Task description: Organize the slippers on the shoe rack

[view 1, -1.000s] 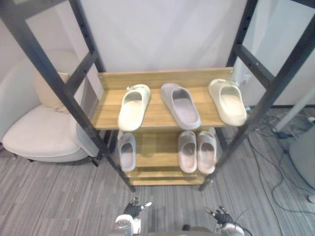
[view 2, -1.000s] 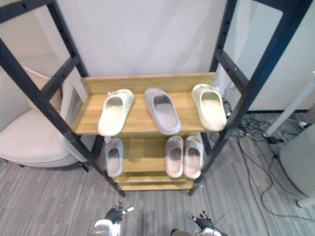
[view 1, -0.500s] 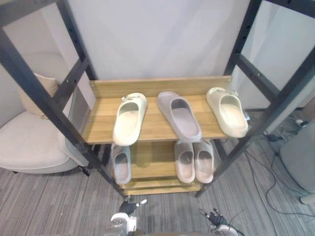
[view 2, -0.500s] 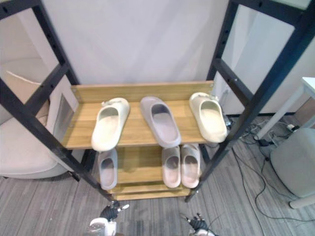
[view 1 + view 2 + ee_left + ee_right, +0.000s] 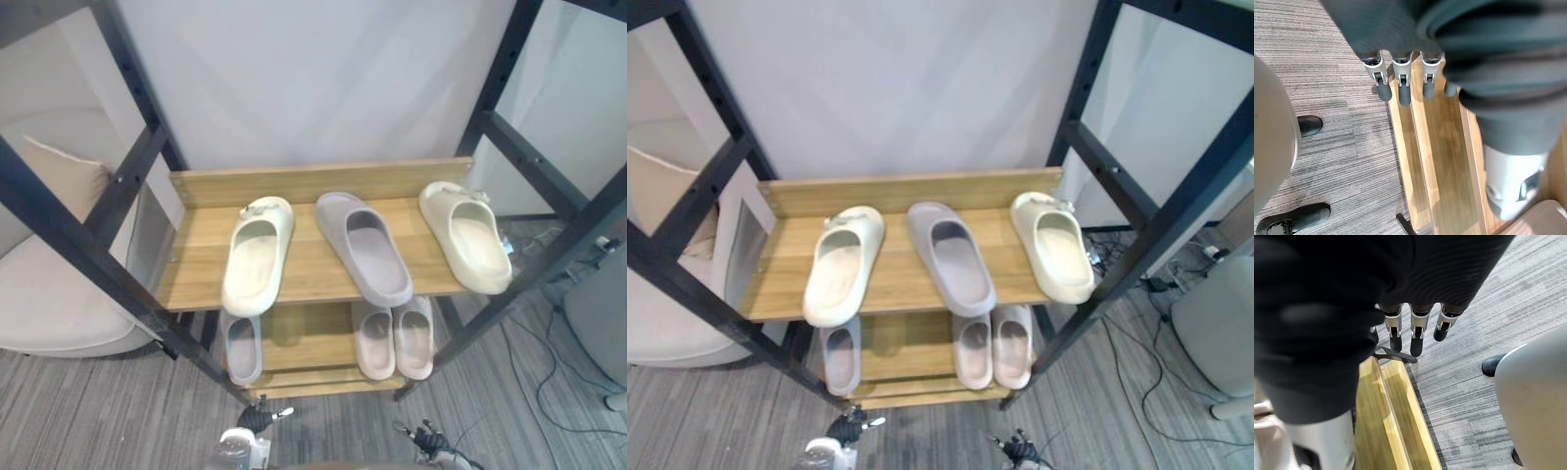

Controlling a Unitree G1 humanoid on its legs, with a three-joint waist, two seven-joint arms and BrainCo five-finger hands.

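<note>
Slippers lie on both boards of the shoe rack, and none is in my hands. On the top shelf a left cream slipper, a grey slipper in the middle and a right cream slipper lie apart from one another. On the lower shelf a lone grey slipper lies at the left and a pinkish pair sits side by side at the right. My left hand and right hand hang low before the rack, over the floor. The left fingers are straight and slightly spread, holding nothing, and the right fingers are the same. I judge the sorting not yet begun, since the grey ones are split between shelves and one of them parts the creams. To start well, I would reach for the middle grey slipper from the front. I would curl my fingers over its strap with the thumb under the sole's edge and lift it clear before carrying it, so neither cream neighbour gets nudged. The rack's dark posts stand close on both sides, so my arms should travel between them. Set down beside its mate below, toe to the back, it would leave the creams free to be slid together.
</note>
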